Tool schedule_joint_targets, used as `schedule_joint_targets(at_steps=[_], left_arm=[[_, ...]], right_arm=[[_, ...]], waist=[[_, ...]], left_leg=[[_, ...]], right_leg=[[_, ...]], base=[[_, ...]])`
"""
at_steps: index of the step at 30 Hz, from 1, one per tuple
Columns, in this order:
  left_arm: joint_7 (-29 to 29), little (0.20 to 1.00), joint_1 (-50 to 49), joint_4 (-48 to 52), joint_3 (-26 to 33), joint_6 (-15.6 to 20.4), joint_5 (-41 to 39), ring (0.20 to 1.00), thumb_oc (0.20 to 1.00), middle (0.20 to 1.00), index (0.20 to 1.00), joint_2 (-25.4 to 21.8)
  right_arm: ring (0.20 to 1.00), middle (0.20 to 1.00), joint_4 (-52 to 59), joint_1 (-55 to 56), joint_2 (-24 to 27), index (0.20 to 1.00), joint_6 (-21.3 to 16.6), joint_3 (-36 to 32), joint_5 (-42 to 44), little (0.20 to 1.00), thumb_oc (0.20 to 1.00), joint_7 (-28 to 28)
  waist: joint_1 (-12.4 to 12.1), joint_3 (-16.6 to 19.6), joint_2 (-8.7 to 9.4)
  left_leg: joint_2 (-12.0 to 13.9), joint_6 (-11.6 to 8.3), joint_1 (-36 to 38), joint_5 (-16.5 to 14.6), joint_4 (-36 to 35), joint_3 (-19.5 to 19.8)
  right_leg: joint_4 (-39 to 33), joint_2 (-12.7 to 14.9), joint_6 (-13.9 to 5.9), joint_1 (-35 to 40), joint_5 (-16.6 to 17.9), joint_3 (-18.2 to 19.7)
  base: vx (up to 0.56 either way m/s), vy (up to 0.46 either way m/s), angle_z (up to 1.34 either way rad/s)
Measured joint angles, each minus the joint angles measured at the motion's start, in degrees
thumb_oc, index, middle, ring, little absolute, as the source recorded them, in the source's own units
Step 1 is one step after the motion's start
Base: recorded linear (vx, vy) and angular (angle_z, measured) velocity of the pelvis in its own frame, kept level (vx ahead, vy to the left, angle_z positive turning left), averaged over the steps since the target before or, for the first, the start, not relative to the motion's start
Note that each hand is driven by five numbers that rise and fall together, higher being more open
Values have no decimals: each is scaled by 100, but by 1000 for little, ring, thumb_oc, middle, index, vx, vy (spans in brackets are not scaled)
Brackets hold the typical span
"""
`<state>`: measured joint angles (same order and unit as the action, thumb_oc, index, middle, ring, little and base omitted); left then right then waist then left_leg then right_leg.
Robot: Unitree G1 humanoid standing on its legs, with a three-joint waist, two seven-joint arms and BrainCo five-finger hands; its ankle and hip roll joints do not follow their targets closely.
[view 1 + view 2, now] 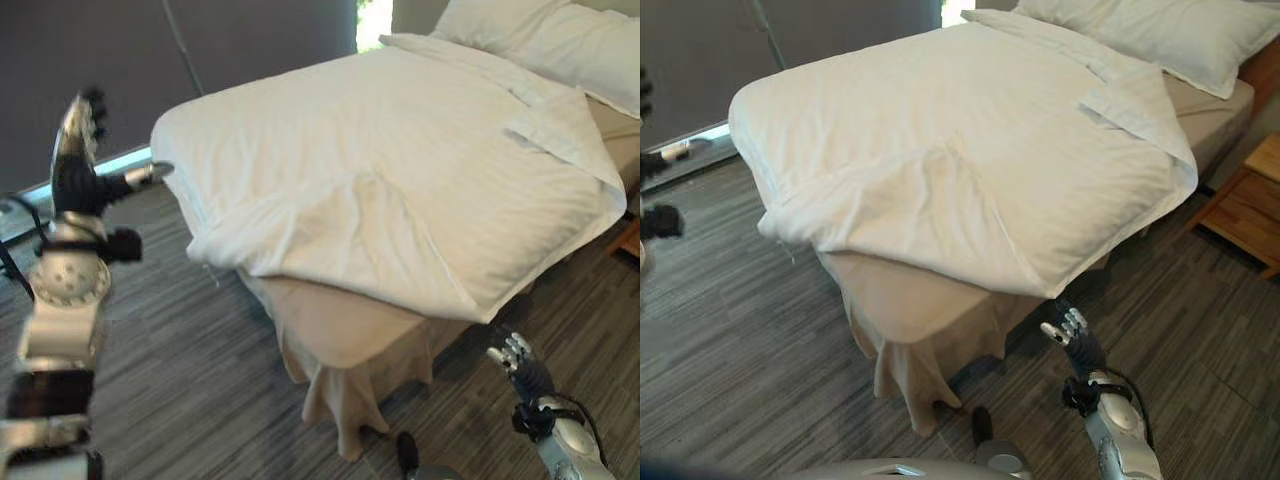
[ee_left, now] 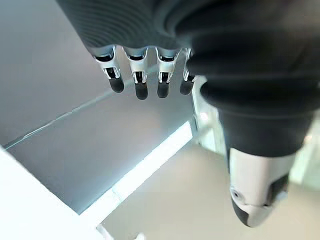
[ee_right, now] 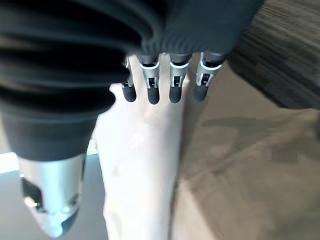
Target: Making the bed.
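A white duvet covers the bed, its near corner folded back and rumpled. Below that corner the beige sheet and bed skirt are bare at the foot of the bed. White pillows lie at the head, far right. My left hand is raised in the air left of the bed, apart from the duvet; its fingers are straight and hold nothing. My right hand hangs low by the bed's near corner, fingers straight, empty, just below the duvet edge.
A wooden nightstand stands to the right of the bed. Dark curtains close off the far left, with a bright strip at their foot. Grey striped carpet runs around the foot of the bed.
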<state>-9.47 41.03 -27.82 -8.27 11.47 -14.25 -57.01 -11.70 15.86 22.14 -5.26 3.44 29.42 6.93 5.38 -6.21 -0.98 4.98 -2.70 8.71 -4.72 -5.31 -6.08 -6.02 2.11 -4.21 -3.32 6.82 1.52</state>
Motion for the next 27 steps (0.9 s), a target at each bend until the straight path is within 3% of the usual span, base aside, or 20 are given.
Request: schedule_joint_targets(at_steps=[1,3,4,5,9,13,15,23,24,26,27], left_arm=[[-20,1000,774,-698,-788,-138,127,1000,1000,1000,1000,-154],[-25,1000,1647,-1247,-1444,-218,360,1000,1000,1000,1000,-196],[-13,1000,2368,-1856,-2253,-224,420,1000,1000,1000,1000,-166],[16,1000,2937,-2355,-2674,-260,413,1000,1000,1000,1000,-126],[2,1000,4280,-4155,-2743,-467,312,1000,1000,1000,1000,113],[31,1000,4715,-4261,-2823,-542,307,1000,1000,1000,1000,37],[77,1000,5117,-4333,-2963,-548,307,1000,1000,1000,1000,-116],[49,1000,5025,-4499,-2957,-675,159,1000,1000,1000,1000,-92],[-117,1000,4890,-4498,-2804,-601,164,1000,1000,1000,1000,-90],[-286,1000,4639,-4368,-2264,-398,166,1000,1000,1000,1000,95],[-327,1000,4710,-4315,-2281,-313,171,1000,1000,1000,1000,48]], right_arm=[[1000,1000,4,-35,41,1000,-1,164,0,1000,1000,15],[1000,1000,5,-123,40,1000,1,194,8,1000,1000,87],[1000,1000,10,-116,62,1000,-1,208,56,1000,1000,78],[1000,1000,31,-128,84,1000,-5,227,78,1000,1000,76],[1000,1000,82,-261,124,1000,-11,447,239,1000,1000,-19],[1000,1000,175,15,270,1000,2,482,328,1000,1000,-27],[1000,1000,216,-63,355,1000,-5,608,342,1000,1000,-6],[1000,1000,450,-371,279,1000,-93,727,559,1000,1000,-35],[1000,1000,457,-517,277,1000,-100,858,558,1000,1000,-32],[1000,1000,474,-526,296,1000,-151,881,560,1000,1000,-40],[1000,1000,466,-588,314,1000,-137,870,559,1000,1000,-35]], waist=[[119,16,9],[271,32,-4],[394,43,18],[530,22,19],[1028,-265,115],[1259,-596,144],[1335,-757,260],[1326,-1486,484],[1296,-1658,575],[1223,-1682,531],[1172,-1696,529]], left_leg=[[-34,0,-90,1,-1,-11],[-91,-19,-338,42,1,-124],[-178,-9,-516,80,1,-138],[-214,16,-723,120,1,-150],[-344,36,-1130,168,0,-445],[-353,26,-1552,169,0,-637],[-364,-3,-1903,196,3,-779],[-173,-145,-2926,287,43,-957],[-110,-178,-2974,305,44,-936],[-68,-205,-3161,288,112,-893],[-68,-205,-3198,288,124,-892]], right_leg=[[1,28,5,-104,-5,19],[5,101,-18,-381,88,64],[7,143,-70,-586,163,103],[19,194,-93,-797,220,143],[34,210,-94,-1365,463,471],[34,174,-120,-1872,494,617],[35,152,-137,-2296,576,750],[49,-70,141,-3402,903,783],[49,-130,155,-3452,913,769],[62,-148,172,-3596,926,706],[57,-147,172,-3623,926,699]], base=[[-99,22,-21],[-159,38,-26],[-133,39,-15],[-114,46,-14],[-54,55,-37],[-55,36,-27],[-37,11,-28],[-61,-22,-16],[-48,-45,-2],[-27,-31,7],[-10,-27,8]])
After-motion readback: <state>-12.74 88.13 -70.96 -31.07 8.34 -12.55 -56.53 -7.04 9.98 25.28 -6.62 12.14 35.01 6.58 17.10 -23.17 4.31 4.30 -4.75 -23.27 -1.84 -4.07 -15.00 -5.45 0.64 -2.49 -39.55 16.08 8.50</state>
